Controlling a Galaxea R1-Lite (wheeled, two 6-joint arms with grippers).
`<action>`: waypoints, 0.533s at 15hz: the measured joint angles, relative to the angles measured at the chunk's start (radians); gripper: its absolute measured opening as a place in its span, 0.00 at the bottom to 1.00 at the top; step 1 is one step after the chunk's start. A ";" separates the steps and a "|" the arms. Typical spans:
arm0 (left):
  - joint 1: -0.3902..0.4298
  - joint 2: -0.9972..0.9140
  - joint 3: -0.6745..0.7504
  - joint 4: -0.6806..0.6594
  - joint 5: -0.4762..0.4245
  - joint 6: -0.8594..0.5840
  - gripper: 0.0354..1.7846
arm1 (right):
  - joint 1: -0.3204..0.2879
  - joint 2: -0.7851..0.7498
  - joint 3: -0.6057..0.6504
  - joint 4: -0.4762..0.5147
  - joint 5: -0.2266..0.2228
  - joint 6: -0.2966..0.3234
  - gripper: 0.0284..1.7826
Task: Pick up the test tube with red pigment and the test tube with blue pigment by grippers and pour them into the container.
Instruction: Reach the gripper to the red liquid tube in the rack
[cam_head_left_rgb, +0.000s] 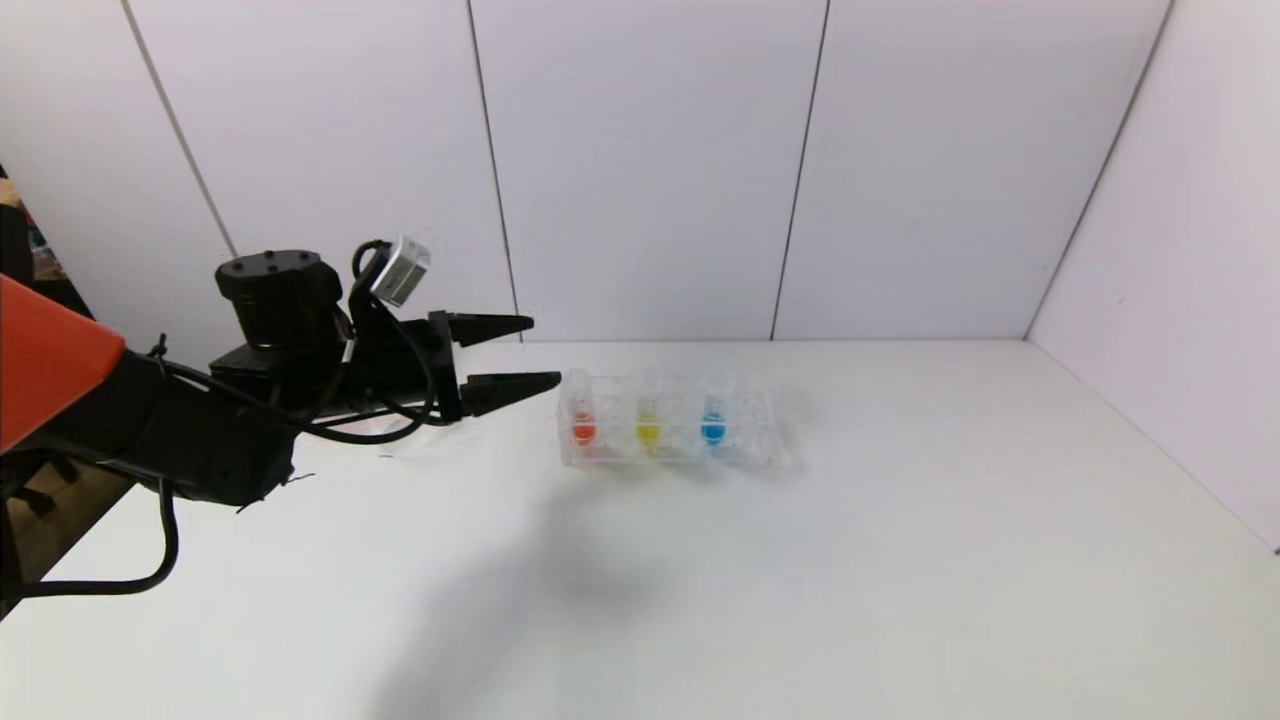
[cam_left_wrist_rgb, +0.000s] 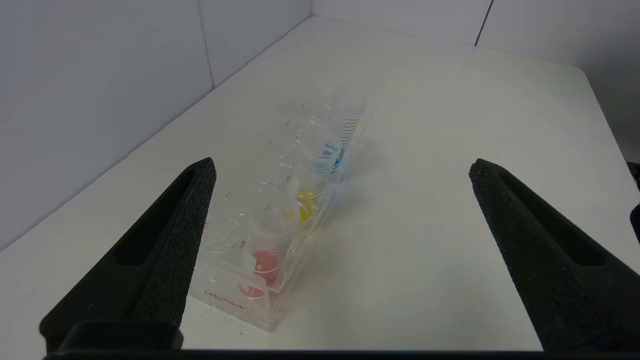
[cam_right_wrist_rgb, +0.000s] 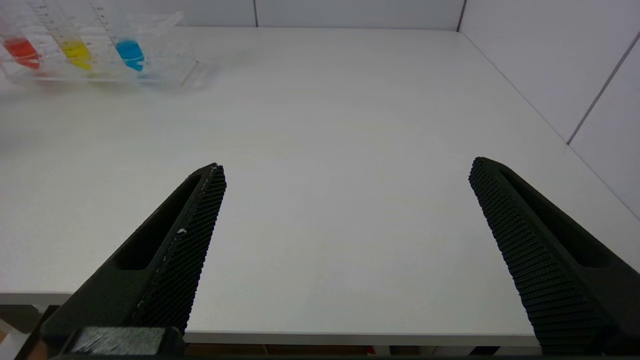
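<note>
As seen from the head camera, left hand: the left hand (cam_head_left_rgb: 545, 352) hangs above the table (cam_head_left_rgb: 900, 560), fingers spread and released, gripping nothing, tips pointing at the left end of the rack.
Head view, rack: a clear tube rack (cam_head_left_rgb: 680, 425) stands on the table, well back from the robot, just beside the fingertips.
Head view, tubes: three tubes stand upright in a row in the rack; the test tube with red pigment (cam_head_left_rgb: 582, 418) at the left end, a tube with yellow liquid (cam_head_left_rgb: 648, 420) in the middle, the test tube with blue pigment (cam_head_left_rgb: 713, 412) to the right of it.
Head view, right hand: not visible.

Left wrist view, left hand: both black fingers (cam_left_wrist_rgb: 165, 245) stand wide apart and released, with the rack between them, nearer one finger.
Left wrist view, tubes: the red tube is nearest the camera, then the yellow, then the blue; all sit in the rack, untouched.

Right wrist view, right hand: the right hand (cam_right_wrist_rgb: 345, 172) is released, its ridged fingers spread wide, hovering at the near edge of the table and gripping nothing.
Right wrist view, rack: the rack with the three tubes lies well apart from this hand, across the table.
Container: no beaker can be found in any view.
</note>
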 joint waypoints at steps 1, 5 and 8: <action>-0.007 0.019 -0.005 0.000 0.000 0.030 0.99 | 0.000 0.000 0.000 0.000 0.000 0.000 1.00; -0.018 0.094 -0.034 0.000 0.000 0.102 0.99 | 0.000 0.000 0.000 0.000 0.000 0.000 1.00; -0.023 0.137 -0.059 0.000 0.000 0.105 0.99 | 0.000 0.000 0.000 0.000 0.000 0.000 1.00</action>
